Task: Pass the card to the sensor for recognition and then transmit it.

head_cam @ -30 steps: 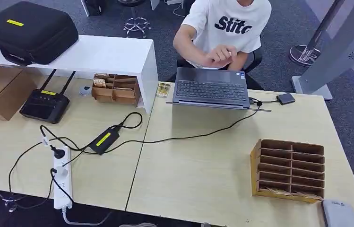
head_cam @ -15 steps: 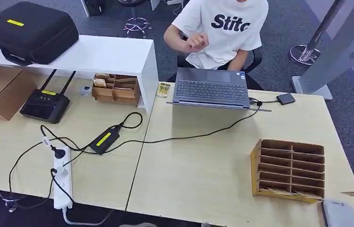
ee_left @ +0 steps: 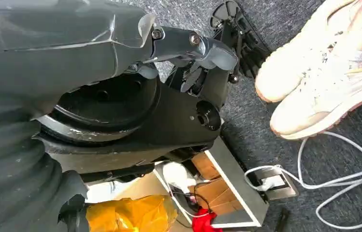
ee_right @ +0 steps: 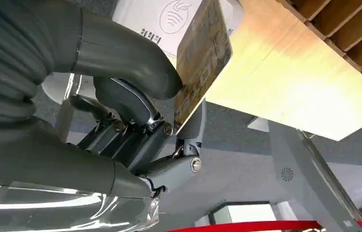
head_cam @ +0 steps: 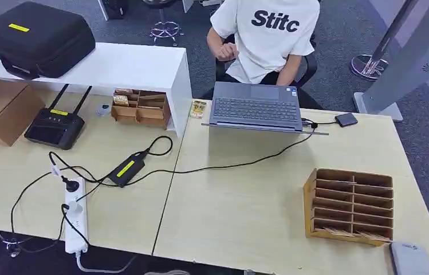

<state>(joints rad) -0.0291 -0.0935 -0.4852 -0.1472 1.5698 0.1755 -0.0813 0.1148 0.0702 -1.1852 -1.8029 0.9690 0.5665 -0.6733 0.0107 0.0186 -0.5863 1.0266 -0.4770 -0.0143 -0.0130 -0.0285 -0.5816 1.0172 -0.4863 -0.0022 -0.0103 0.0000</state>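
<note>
Fingers of the left hand hang curled in, holding nothing, above carpet; right hand pinches the card between thumb and fingers, card edge just short of the sensor beyond the fingertips; step judged: presentation for recognition; next move calls for card flat over sensor.
</note>
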